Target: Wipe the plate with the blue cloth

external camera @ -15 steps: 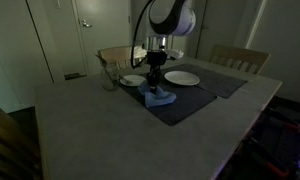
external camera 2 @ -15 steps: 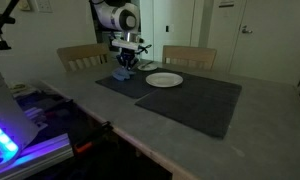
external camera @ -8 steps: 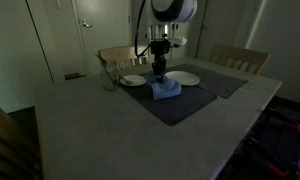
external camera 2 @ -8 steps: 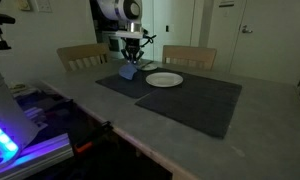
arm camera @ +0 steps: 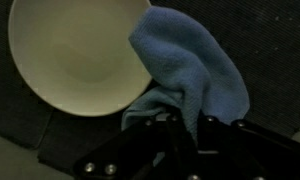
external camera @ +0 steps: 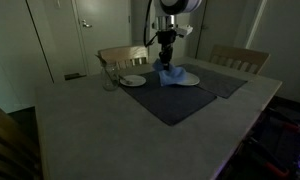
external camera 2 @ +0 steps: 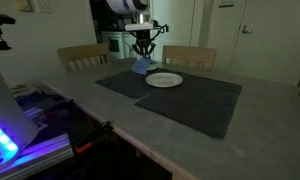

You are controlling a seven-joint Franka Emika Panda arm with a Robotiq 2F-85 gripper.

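Observation:
My gripper (external camera: 168,58) is shut on the blue cloth (external camera: 170,76) and holds it hanging just above the table. It hangs over the near edge of the large white plate (external camera: 187,78), which lies on a dark placemat (external camera: 180,103). In the other exterior view the gripper (external camera 2: 142,52) holds the cloth (external camera 2: 142,67) just behind the plate (external camera 2: 165,80). In the wrist view the cloth (arm camera: 190,65) hangs from my gripper (arm camera: 180,125) and laps over the right edge of the cream plate (arm camera: 75,55).
A smaller plate (external camera: 133,80) and a glass (external camera: 109,78) stand to the left of the mat. A second dark placemat (external camera 2: 195,103) lies beside it. Wooden chairs (external camera: 240,58) stand at the far edge of the table.
My gripper has lifted the blue cloth off the placemat and carried it across to the large plate.

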